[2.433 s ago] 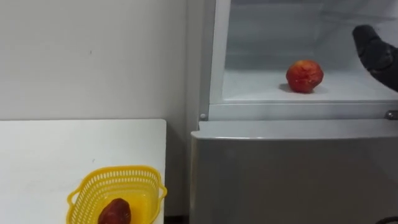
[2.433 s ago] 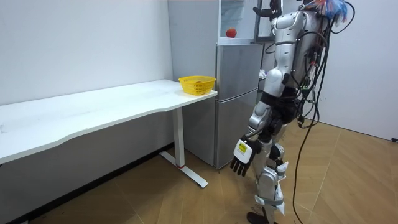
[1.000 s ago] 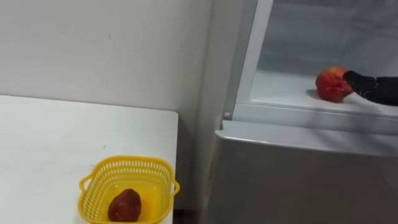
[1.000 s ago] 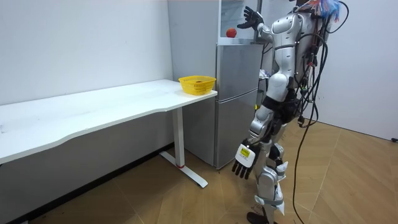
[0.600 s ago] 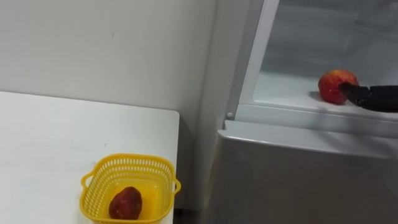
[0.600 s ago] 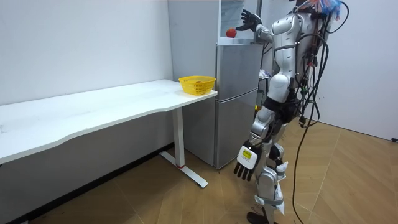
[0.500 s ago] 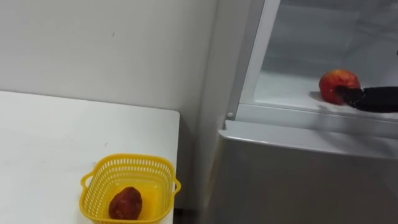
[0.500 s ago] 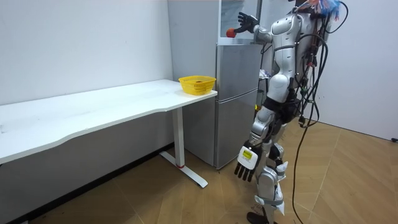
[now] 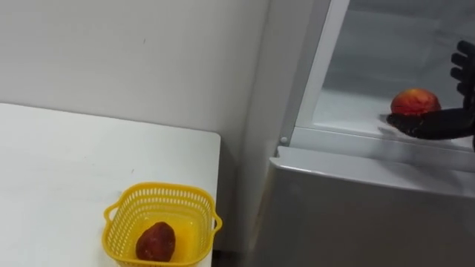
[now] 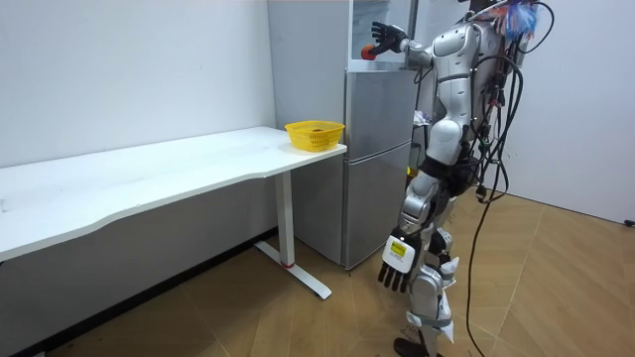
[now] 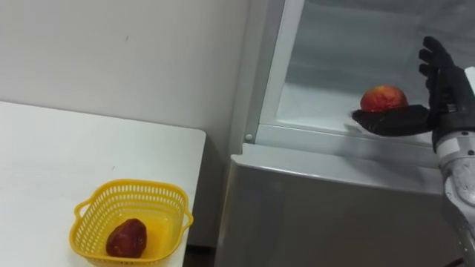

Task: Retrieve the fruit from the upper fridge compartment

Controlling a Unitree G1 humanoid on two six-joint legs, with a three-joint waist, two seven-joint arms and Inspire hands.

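A red apple (image 9: 415,101) sits on the white shelf (image 9: 349,122) of the open upper fridge compartment. My right hand (image 11: 438,89) is inside the compartment and open around the apple. Its thumb lies along the apple's front and lower side, and its fingers stand straight up just right of the fruit. Whether the hand touches the apple I cannot tell. In the room view I stand facing the fridge with the right arm raised to the apple (image 10: 368,50). My left hand (image 10: 395,266) hangs low by my leg, fingers relaxed.
A yellow basket (image 9: 159,187) holding a dark red fruit (image 9: 156,242) stands at the near corner of the white table (image 9: 59,163), left of the fridge. The shut grey lower fridge door (image 9: 356,215) is below the shelf. A narrow gap separates table and fridge.
My right hand reached in from the right to the apple; its thumb now lies in front of the fruit and its fingers are raised beside it. The view shifted slightly.
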